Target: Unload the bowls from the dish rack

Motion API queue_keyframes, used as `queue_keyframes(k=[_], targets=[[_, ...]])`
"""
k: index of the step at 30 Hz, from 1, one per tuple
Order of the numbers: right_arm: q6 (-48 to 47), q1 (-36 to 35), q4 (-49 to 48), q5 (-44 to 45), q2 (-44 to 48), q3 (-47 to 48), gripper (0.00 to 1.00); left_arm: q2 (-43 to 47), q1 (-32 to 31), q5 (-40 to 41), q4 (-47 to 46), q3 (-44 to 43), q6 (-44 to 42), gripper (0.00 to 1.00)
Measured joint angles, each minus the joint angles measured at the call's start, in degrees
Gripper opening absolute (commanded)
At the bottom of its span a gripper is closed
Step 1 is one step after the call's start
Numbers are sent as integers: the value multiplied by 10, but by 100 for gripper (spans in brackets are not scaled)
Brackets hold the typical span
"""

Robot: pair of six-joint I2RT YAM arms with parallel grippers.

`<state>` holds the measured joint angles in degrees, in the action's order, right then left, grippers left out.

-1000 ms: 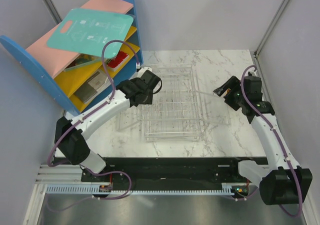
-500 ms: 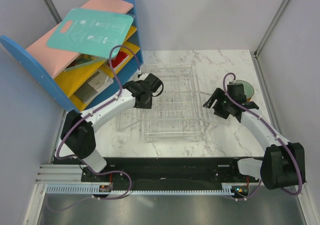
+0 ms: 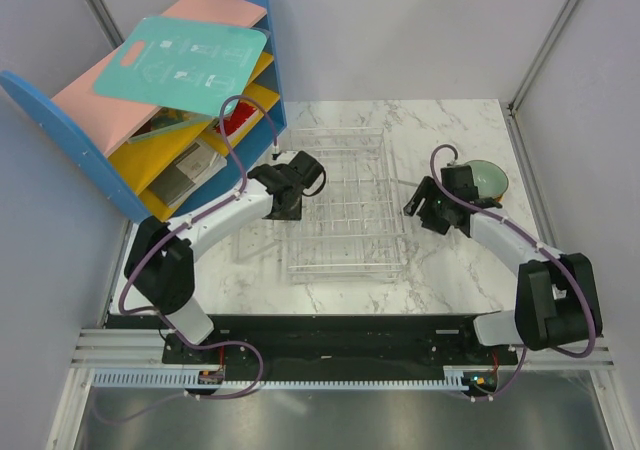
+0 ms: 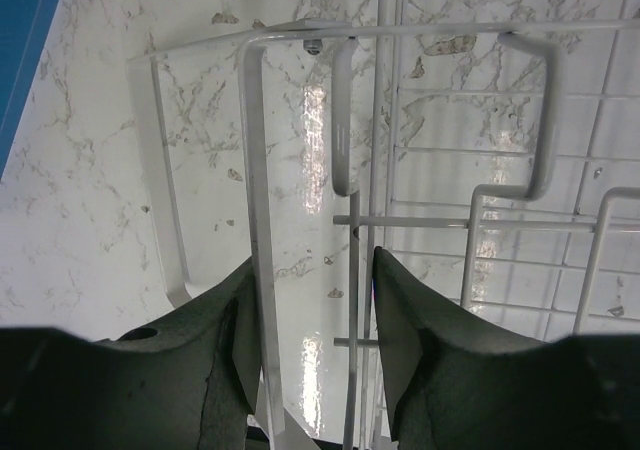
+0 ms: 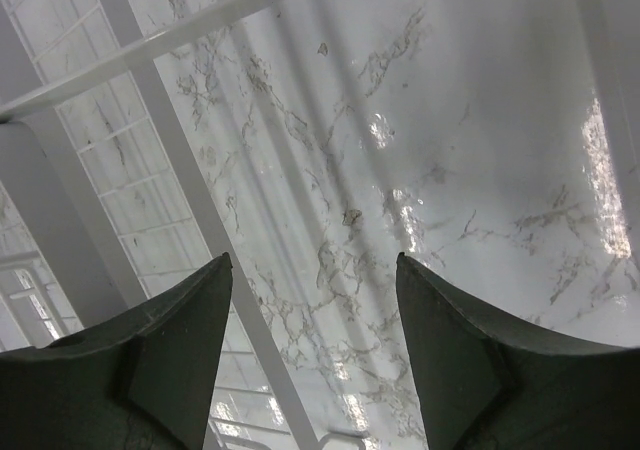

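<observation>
White-shelled left arm (image 3: 212, 218) and right arm (image 3: 508, 242), black joints, looping purple cables (image 3: 224, 120), dark grey-green gripper fingers (image 4: 425, 355).

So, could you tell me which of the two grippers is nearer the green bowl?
The right gripper, just left of the pale green bowl; the left gripper is across the dish rack, at its left edge.
</observation>
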<state>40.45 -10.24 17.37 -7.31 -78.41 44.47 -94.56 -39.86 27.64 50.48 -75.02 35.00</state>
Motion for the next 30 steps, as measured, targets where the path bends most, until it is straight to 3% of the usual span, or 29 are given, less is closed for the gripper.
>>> queue_keyframes(k=[15, 21, 25, 30], targets=[[-2, -13, -11, 30, -49, 66, 77, -77, 29, 23, 24, -80, -33, 54], [-27, -18, 46, 48, -50, 137, 80, -87, 37, 24, 23, -99, -35, 57], [-44, -28, 85, 59, -42, 198, 82, -68, 33, 26, 30, -99, -26, 58], [-58, -37, 120, 75, 4, 227, 82, 17, 28, 33, 39, -99, -18, 59]])
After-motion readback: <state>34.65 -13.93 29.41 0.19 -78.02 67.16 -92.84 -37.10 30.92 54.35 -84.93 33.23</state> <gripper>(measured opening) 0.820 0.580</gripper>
